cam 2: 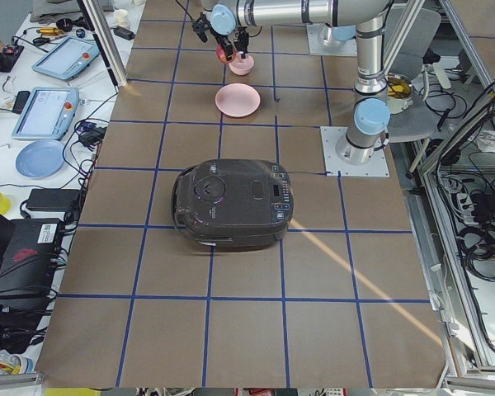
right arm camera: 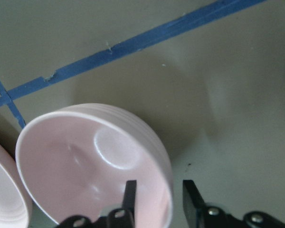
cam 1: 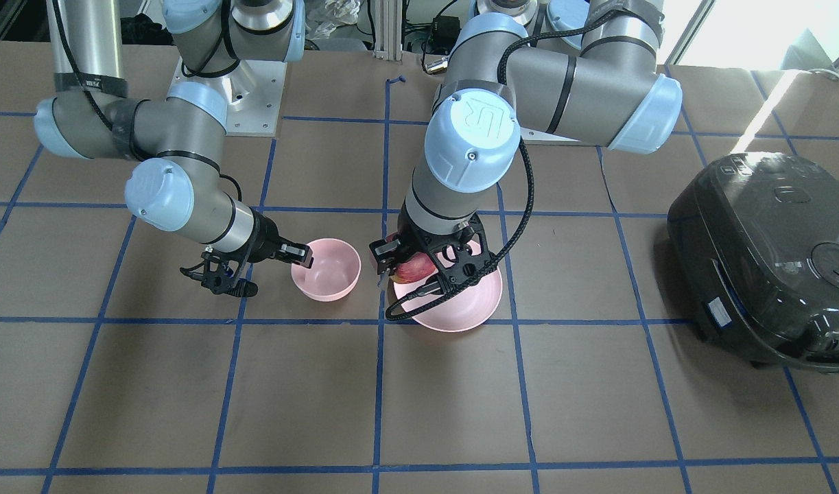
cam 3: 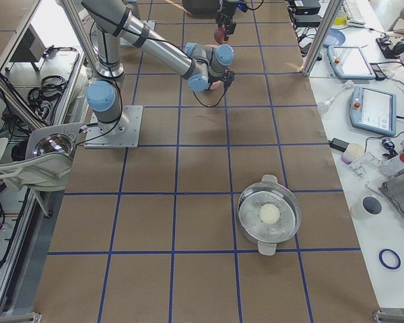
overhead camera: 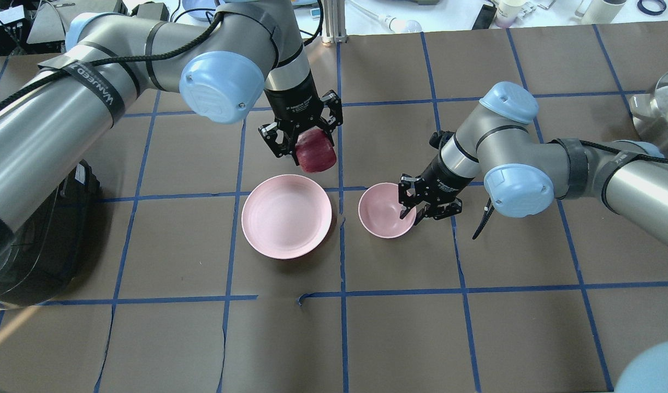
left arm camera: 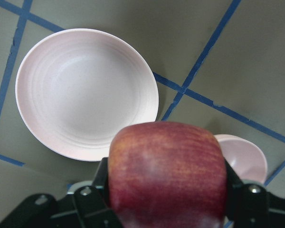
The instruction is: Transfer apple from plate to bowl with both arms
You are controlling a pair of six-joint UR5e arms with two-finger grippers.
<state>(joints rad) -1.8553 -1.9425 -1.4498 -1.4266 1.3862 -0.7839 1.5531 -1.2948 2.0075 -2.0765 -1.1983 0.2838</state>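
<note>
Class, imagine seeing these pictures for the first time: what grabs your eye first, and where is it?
The red apple, clamped in the left pincer, hangs in the air by the empty pink plate. The right pincer straddles the rim of the smaller pink bowl. A black rice cooker sits at the table's left end.

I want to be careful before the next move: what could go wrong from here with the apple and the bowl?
1. The left claw holds the apple in the air, off the plate, and much of the apple bulges beyond its grip; it might slip and drop before reaching the bowl.
2. The right claw straddles the bowl's rim, one finger inside; the apple could strike that finger, or a sideways pull could tip the bowl.
</note>
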